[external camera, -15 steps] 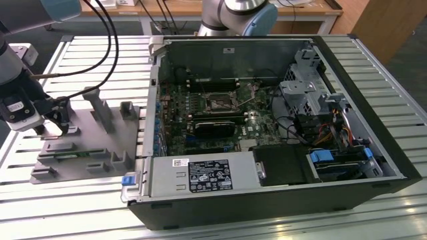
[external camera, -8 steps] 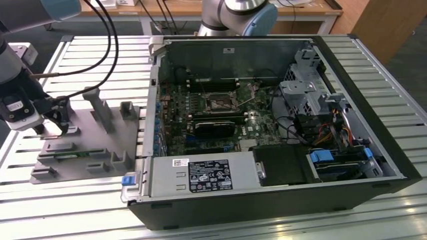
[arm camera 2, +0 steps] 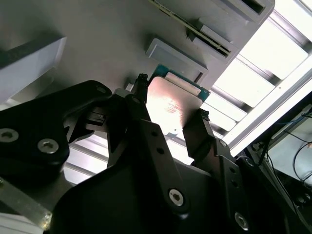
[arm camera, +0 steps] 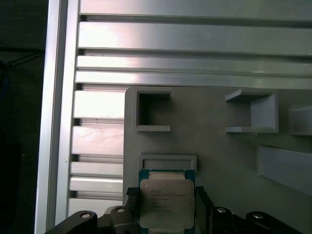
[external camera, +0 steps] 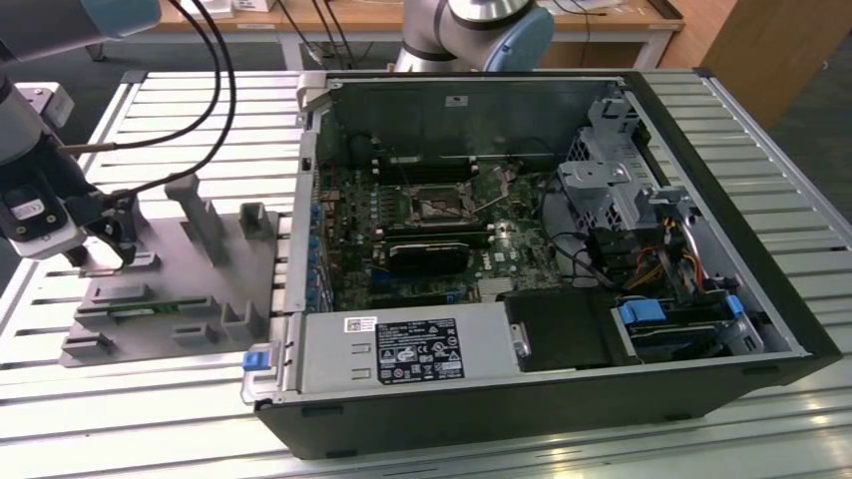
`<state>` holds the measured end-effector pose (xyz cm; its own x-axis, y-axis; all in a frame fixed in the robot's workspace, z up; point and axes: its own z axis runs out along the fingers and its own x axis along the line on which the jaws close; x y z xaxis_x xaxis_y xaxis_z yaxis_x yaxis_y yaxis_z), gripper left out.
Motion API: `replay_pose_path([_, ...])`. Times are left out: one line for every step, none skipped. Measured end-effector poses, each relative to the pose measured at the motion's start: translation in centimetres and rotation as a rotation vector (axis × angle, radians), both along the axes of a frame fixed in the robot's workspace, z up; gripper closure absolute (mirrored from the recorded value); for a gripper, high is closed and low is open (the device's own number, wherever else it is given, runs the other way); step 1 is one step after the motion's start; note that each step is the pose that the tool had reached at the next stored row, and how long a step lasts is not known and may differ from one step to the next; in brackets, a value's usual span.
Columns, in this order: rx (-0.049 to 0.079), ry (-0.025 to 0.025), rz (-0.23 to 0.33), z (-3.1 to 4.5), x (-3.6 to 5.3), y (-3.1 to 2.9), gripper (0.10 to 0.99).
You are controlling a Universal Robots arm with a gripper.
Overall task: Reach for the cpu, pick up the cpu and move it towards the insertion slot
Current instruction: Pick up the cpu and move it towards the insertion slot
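Claw point(arm camera 2: 170, 102) low over grey fixture plate point(external camera: 160, 304) on desk point(external camera: 200, 120). Fingers point(arm camera 2: 197, 129) flank cpu point(arm camera: 166, 202) at opposite edges, apparently pinching it. Insertion slot point(external camera: 437, 203) well apart from claw, inside open computer case point(external camera: 745, 299).

Exterior view: we look down on case point(external camera: 533, 419) and fixture point(external camera: 160, 287). Both wrist views share the cpu point(arm camera: 166, 202), close up.

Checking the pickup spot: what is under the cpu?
Grey fixture plate shows around the cpu, beside a raised rectangular frame. The patch directly beneath, and whether the chip rests on it, is covered by the chip itself.
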<state>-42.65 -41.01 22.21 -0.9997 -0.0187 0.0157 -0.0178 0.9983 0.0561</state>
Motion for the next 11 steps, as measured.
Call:
replay_pose_path([0.0, 0.0, 0.0, 0.03, 0.0, 0.0, 0.545])
replay_pose_path([0.0, 0.0, 0.0, 0.05, 0.0, 0.0, 0.545])
replay_pose_path([0.0, -0.0001, 0.0, 0.07, 0.0, 0.0, 0.545])
replay_pose_path([0.0, 0.0, 0.0, 0.1, 0.0, 0.0, 0.545])
replay_pose_path([0.0, 0.0001, 0.0, 0.14, 0.0, 0.0, 0.545])
replay_pose_path([0.0, 0.0002, 0.0, 0.18, 0.0, 0.0, 0.545])
replay_pose_path([0.0, 0.0002, 0.0, 0.24, 0.0, 0.0, 0.545])
replay_pose_path([0.0, 0.0002, 0.0, 0.31, 0.0, 0.0, 0.545])
replay_pose_path([0.0, 0.0, 0.0, 0.39, 0.0, 0.0, 0.545])
replay_pose_path([0.0, 0.0001, 0.0, 0.5, 0.0, 0.0, 0.545])
replay_pose_path([0.0, 0.0001, 0.0, 0.61, 0.0, 0.0, 0.545])
